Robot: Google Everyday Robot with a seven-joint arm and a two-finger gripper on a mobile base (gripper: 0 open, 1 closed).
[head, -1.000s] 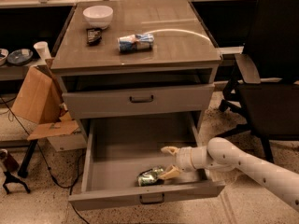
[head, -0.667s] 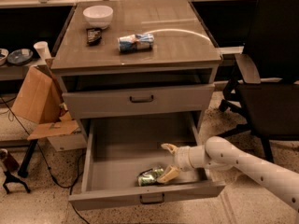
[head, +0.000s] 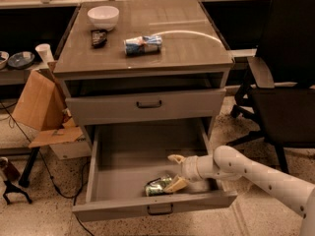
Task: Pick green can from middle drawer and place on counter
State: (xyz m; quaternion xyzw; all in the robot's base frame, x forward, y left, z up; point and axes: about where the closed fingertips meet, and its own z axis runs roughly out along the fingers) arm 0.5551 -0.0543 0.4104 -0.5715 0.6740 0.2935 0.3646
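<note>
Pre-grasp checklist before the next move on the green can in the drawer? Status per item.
1. Middle drawer pulled out far enough to reach in: ok.
2. Green can reachable: ok, it lies on its side near the drawer's front wall.
3. Gripper at the can: ok, it is inside the drawer, just right of the can, and open.
4. Can between the fingers: not ok, it lies left of the lower finger, outside the gap.
5. Lower finger touching the can: cannot tell.
6. Landing spot on the counter: ok, there is bare surface right of the blue-and-white can; the bowl sits back left.
</note>
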